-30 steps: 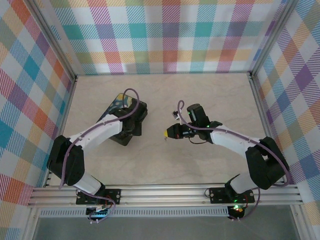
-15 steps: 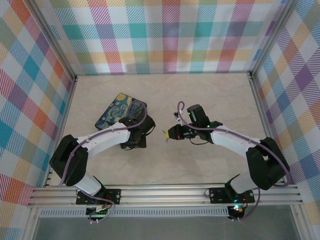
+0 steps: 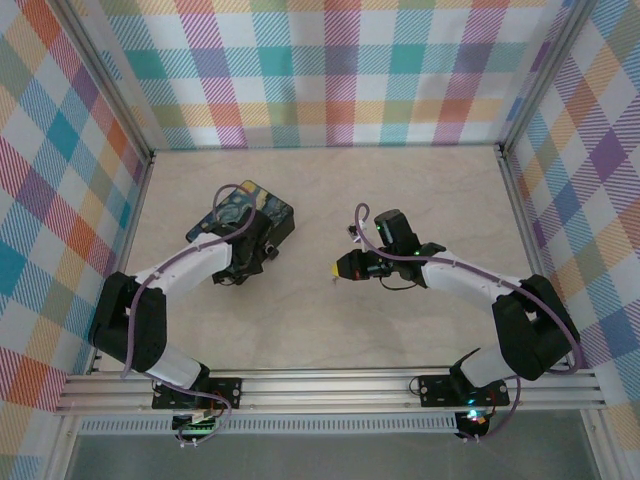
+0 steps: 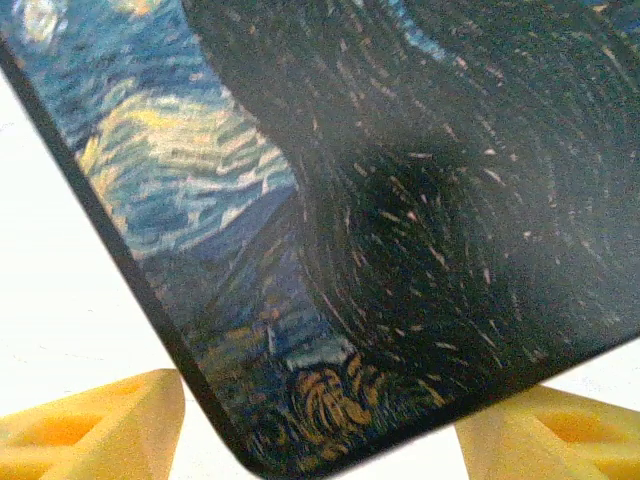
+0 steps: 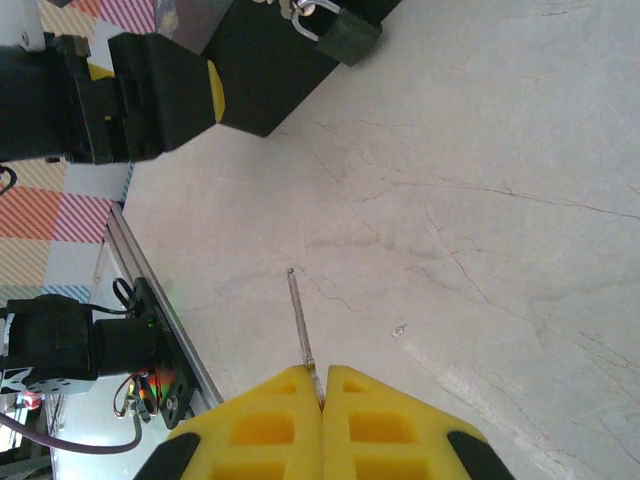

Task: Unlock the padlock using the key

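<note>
The padlock (image 5: 340, 35) is a small dark lock with a silver shackle, hanging from the upper edge of the black box (image 5: 290, 75). The box lid, printed with a swirling night sky (image 4: 330, 200), has one corner between my left gripper's (image 4: 320, 415) wide-set yellow fingers (image 4: 90, 425), which touch its edges. In the top view the left gripper (image 3: 247, 240) covers the box's (image 3: 272, 210) near-left part. My right gripper (image 5: 322, 385) is shut on the key (image 5: 300, 320), whose thin blade points toward the box. It hovers right of the box (image 3: 340, 268), well apart from the padlock.
The pale marble-look table (image 3: 330, 320) lies open between the two grippers and toward the near rail (image 3: 330, 385). Plaid walls (image 3: 340, 70) close in the back and both sides. The left arm's black wrist body (image 5: 90, 100) sits over the box.
The left arm swung right, then back to the left and farther away, and the box turned. The right gripper with the key barely moved.
</note>
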Controlling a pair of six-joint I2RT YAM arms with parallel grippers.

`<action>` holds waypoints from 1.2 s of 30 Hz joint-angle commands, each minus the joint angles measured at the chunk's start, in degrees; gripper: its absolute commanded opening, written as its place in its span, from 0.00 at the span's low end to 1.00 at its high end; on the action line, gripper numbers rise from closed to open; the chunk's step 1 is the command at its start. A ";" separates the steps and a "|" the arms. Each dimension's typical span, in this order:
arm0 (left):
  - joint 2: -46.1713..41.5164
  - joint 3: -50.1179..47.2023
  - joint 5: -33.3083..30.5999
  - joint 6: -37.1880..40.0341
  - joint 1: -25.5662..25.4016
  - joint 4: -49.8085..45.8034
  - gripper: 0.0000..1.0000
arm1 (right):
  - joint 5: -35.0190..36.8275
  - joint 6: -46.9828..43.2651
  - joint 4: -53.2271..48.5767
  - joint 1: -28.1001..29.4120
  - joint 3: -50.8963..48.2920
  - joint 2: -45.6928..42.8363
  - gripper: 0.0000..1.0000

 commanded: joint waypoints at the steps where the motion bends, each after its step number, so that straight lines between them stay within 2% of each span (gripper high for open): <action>1: 0.23 3.74 0.13 1.64 0.92 0.60 0.71 | -0.84 -0.40 0.69 -0.05 -0.44 -0.21 0.00; 6: -2.22 4.56 -1.34 -6.30 -4.33 -4.99 0.71 | -0.80 -0.26 1.47 -0.06 -0.63 0.03 0.00; 10: -4.56 0.89 -1.39 -13.21 -9.50 -1.78 0.71 | -1.14 -0.24 2.58 -0.05 -0.38 1.61 0.00; 14: -0.65 2.25 -6.49 -18.60 -13.15 0.35 0.72 | -1.38 -0.53 2.80 -0.23 0.11 2.38 0.00; 26: 18.10 12.91 -15.89 -26.16 -15.56 5.24 0.75 | -1.48 -1.02 3.15 -0.66 -1.16 1.11 0.00; 31: 22.49 14.32 -19.11 -29.52 -15.78 5.14 0.74 | -1.96 -1.74 3.16 -1.23 -1.88 0.97 0.00; 36: 24.86 14.23 -21.16 -29.86 -15.78 7.45 0.69 | -2.55 -2.31 3.35 -2.11 -2.57 1.08 0.00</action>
